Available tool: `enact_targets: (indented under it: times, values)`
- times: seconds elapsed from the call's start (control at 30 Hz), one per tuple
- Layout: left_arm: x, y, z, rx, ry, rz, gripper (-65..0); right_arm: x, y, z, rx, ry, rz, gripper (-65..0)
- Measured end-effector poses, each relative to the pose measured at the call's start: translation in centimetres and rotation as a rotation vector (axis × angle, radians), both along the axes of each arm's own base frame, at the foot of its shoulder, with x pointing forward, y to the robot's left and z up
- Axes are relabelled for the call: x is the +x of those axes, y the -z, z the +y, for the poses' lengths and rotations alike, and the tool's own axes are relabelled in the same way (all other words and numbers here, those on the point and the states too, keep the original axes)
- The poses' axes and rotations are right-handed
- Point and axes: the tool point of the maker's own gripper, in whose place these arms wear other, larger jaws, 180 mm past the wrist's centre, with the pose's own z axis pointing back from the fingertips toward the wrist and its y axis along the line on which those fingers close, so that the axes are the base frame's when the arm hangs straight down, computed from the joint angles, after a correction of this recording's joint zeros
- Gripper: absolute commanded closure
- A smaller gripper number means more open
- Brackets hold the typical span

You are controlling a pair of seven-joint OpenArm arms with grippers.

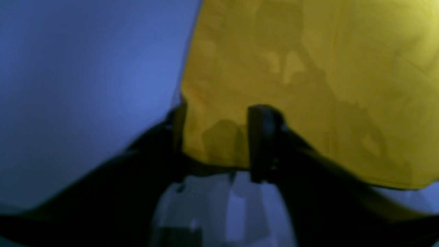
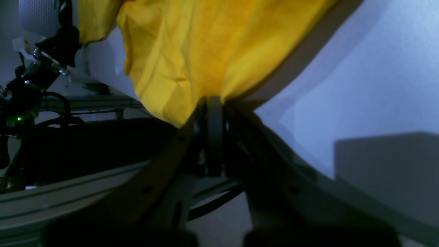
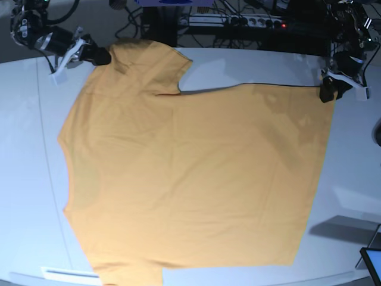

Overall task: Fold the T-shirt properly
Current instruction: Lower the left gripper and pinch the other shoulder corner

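The T-shirt (image 3: pixel 190 173) lies spread nearly flat on the white counter (image 3: pixel 357 179), filling the middle of the base view. The right gripper (image 3: pixel 98 56), upper left, is clamped on a far corner of the cloth; the left gripper (image 3: pixel 327 92), upper right, straddles the opposite corner with its jaws parted, cloth between them. Only the right gripper holds the cloth so far, and the far edge is still slack; the grasp is probably for a fold toward the frame's bottom. The garment's long axis seems to run left–right; which end is the collar cannot be told.

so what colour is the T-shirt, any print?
Plain orange-yellow T-shirt, no print visible; base view shows it best.
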Motion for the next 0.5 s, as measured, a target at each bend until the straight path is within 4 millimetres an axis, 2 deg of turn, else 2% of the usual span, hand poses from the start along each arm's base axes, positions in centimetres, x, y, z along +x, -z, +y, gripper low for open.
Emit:
enact_targets:
  times: [0.1,0.2,0.5]
  values:
    - [0.3,0.5,-0.4,-0.019,0.000,0.002,-5.2,0.0,0.0,0.0,0.000,0.001,-0.001,-0.3]
    - [0.8,0.9,-1.1,-0.054,0.003,-0.012,0.0,0.0,0.0,0.0,0.000,0.000,0.000,-0.3]
    - [0.5,0.9,-1.1,-0.058,-0.003,-0.014,0.0,0.0,0.0,0.0,-0.001,0.000,0.000,-0.3]
